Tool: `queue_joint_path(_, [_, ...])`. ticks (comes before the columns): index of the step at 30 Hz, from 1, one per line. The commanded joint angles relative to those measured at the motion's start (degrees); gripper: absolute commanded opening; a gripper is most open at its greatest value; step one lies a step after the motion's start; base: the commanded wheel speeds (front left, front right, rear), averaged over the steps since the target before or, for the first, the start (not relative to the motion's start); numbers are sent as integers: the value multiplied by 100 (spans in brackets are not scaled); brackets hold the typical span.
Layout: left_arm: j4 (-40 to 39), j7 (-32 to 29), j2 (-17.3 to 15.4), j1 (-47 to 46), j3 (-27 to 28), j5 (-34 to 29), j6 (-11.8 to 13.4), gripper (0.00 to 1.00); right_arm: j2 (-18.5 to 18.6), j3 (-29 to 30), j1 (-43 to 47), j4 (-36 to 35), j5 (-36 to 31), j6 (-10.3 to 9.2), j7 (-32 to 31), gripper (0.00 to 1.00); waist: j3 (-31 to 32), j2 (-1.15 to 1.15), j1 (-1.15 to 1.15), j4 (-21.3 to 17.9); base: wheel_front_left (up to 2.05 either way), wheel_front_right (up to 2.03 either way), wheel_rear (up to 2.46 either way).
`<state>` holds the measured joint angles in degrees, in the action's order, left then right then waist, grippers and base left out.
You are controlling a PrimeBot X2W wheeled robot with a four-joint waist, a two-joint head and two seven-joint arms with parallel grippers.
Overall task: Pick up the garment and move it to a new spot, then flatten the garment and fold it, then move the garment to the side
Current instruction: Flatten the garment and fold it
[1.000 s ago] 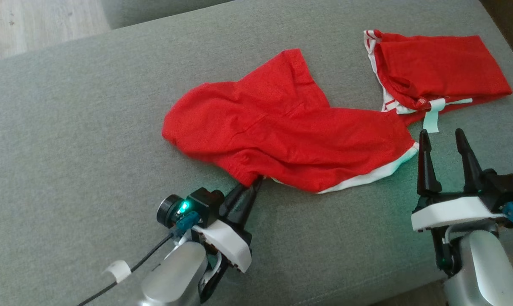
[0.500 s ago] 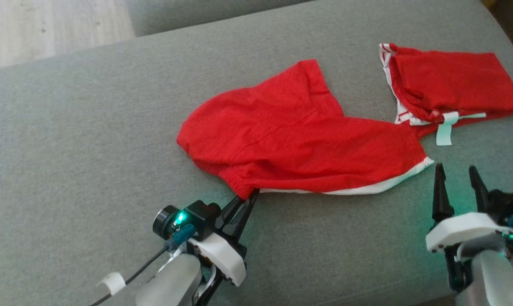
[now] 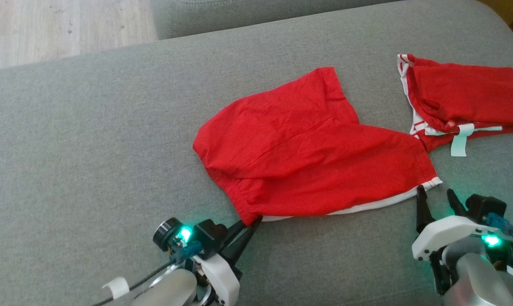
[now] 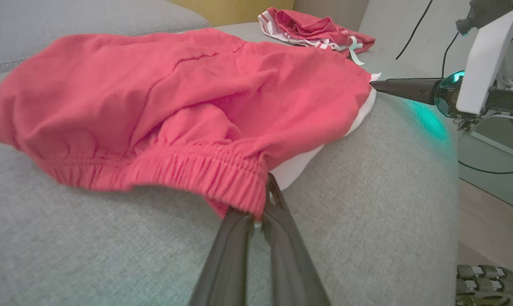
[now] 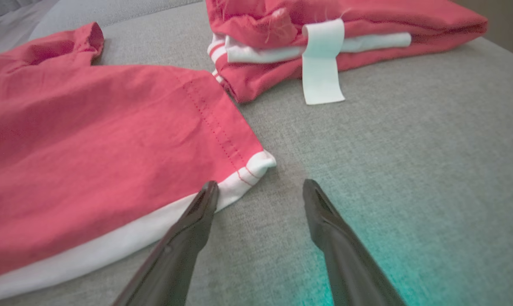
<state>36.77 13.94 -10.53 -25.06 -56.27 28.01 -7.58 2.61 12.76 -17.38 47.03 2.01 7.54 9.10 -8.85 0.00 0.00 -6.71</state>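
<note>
Two red garments are lying on the grey sofa cushion [image 3: 90, 148], and most of the task is looking undone. The larger garment [image 3: 316, 161] is resting rumpled near the cushion's middle, partly spread but not yet flat, with no fold made. A folded garment [image 3: 465, 97] is sitting apart at the far right. The left gripper [image 3: 251, 221] is pinching the elastic waistband, fingers closed on it, probably to pull the cloth straight. The right gripper [image 3: 434, 190] is hovering just beside the white hem corner, fingers spread and gripping nothing. A white label [image 3: 460, 144] is hanging from the folded garment.
</note>
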Motion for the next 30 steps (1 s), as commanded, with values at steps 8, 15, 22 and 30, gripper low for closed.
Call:
queue_joint_path(8, [-183,-202,-339,-478,-471,361,9,0,27,-44,-510,465,-115,-5,235,100,26,0,0,34,0,0,0])
queue_joint_path(15, [-227,-295,-543,-567,-737,552,9,0,27,-114,-725,798,-99,-5,340,0,103,0,0,74,0,0,0])
queue_joint_path(22, [-339,-336,-824,-615,-792,684,19,0,27,-516,-811,544,110,-5,515,0,328,0,0,116,0,0,0])
queue_joint_path(30, [-992,-338,-1407,-905,-426,836,117,0,42,-1289,-961,-665,450,-5,518,0,749,0,0,140,0,0,0])
